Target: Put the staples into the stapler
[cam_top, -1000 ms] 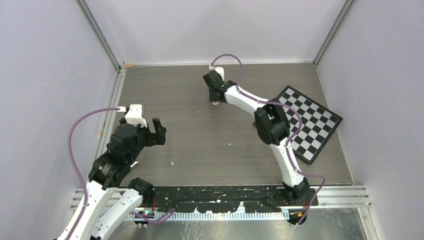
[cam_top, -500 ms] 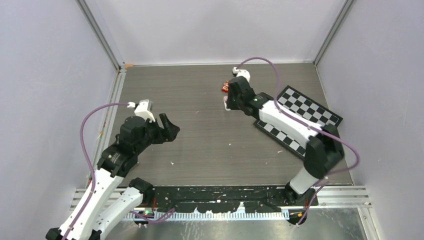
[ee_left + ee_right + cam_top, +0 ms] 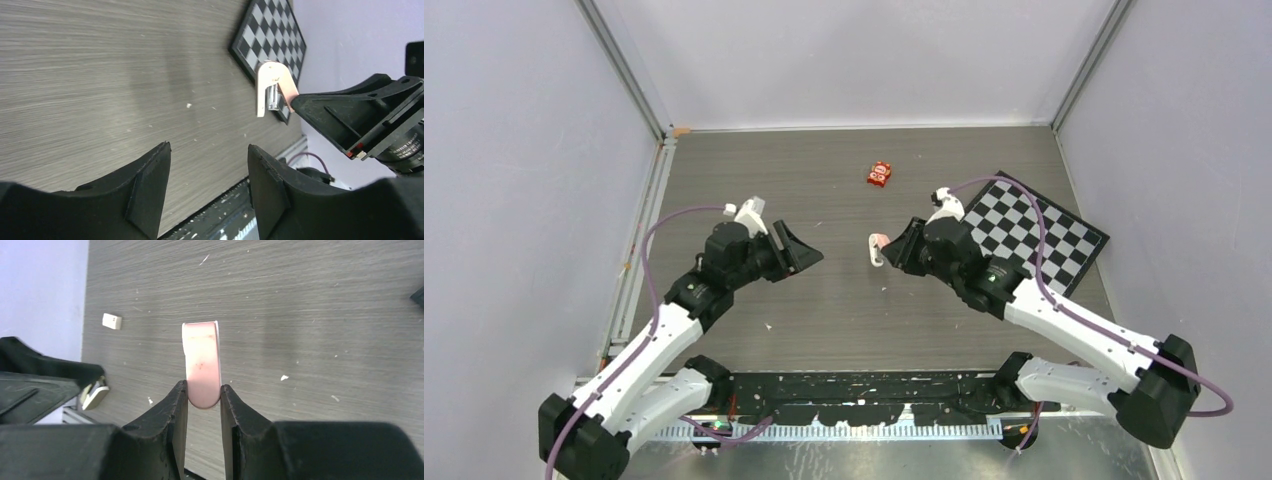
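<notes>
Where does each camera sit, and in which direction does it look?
Top external: above and behind, looking down at the table; left arm, right arm show.
Left wrist: on the left arm, facing across the table toward the right arm; open left fingers at the bottom.
Right wrist: on the right arm, looking down at the table; right fingers clamp the pink-and-white piece.
Shared: all views show this piece.

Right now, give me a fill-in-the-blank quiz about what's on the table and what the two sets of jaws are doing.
1. The right jaws are shut on a small ___ piece.
2. The left jaws stand ___, with nothing between them.
3. The checkered board lies on the table's ___ side.
4. The packet near the far wall is ___.
Missing words: pink; open; right; red.
</notes>
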`<state>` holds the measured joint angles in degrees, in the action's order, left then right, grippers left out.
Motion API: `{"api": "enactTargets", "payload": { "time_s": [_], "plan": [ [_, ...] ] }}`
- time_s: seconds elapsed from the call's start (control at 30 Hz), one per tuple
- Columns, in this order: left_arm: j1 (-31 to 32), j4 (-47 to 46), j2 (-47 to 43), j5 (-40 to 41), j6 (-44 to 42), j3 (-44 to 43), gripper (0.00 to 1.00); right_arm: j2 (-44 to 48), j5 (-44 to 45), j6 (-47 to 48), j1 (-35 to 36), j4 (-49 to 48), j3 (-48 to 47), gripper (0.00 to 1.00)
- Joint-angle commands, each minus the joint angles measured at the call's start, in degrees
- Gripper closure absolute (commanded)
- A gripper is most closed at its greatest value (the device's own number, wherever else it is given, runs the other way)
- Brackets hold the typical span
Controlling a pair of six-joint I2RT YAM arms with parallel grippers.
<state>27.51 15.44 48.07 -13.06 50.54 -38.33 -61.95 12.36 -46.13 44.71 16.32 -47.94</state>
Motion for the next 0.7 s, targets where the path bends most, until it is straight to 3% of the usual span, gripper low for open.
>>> {"api": "enactTargets", "payload": {
  "time_s": [0.0, 0.27, 0.67],
  "plan": [
    [4.63, -13.58, 3.11, -3.02, 3.59, -0.4, 0.41, 4.67, 1.26, -6.68, 1.56, -5.65, 1.53, 0.82],
    [13.51, -19.39, 13.53, -1.24, 1.08, -4.17, 0.49, 7.23, -1.22, -7.75, 2.97, -6.08, 1.95, 0.82],
    [14.25, -22.7, 18.6, -3.1, 0.56, -5.95, 0.51, 10.69, -0.54, -7.77, 3.97, -4.55, 3.65, 0.82]
  ]
}}
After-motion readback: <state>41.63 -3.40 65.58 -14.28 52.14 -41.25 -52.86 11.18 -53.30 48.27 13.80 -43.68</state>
